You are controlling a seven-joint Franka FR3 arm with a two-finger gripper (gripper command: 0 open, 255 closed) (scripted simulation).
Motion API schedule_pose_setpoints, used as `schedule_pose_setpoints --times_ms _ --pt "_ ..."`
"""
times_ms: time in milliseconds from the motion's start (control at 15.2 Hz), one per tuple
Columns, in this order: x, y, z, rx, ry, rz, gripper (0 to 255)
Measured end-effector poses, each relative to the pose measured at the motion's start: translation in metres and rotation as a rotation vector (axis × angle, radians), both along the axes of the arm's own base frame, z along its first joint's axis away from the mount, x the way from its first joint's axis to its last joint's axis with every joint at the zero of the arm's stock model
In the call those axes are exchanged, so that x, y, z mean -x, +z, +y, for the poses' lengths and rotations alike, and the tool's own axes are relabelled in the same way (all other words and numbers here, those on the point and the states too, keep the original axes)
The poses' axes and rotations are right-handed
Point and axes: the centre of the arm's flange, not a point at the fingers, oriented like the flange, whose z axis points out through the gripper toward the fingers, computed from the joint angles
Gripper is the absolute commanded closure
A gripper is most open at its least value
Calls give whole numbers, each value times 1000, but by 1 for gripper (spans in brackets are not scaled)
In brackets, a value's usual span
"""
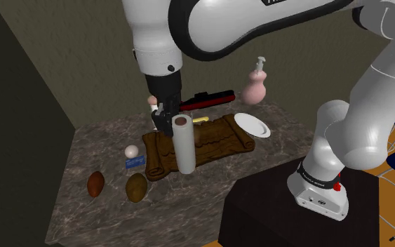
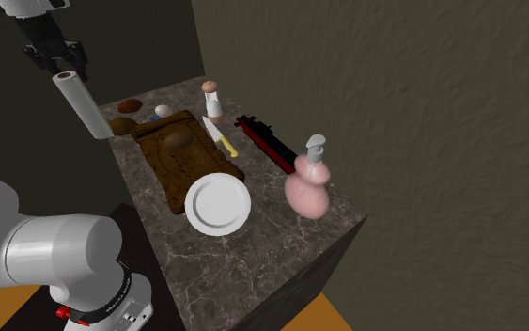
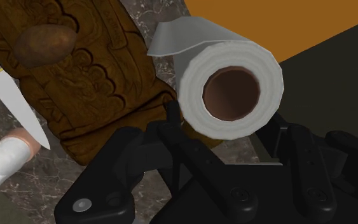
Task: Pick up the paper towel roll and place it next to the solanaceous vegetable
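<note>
Shoulder view: the black claw (image 1: 168, 124) holds the white paper towel roll (image 1: 184, 147) aloft. Not yet placed; the olive-brown oval potato (image 1: 136, 187) lies at eight o'clock.

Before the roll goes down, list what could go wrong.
The fingers clasp the paper towel roll near its top end, so its long lower part may swing or slip. Setting it down by the brown vegetable, it could knock the small white ball or the blue item close by.
</note>
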Motion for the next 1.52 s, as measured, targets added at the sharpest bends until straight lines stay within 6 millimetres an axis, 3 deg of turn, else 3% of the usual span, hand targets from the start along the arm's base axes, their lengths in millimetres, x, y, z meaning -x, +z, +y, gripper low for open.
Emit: schedule_pose_setpoints --times_ms 1518 --pt "1 -124 0 0 0 0 255"
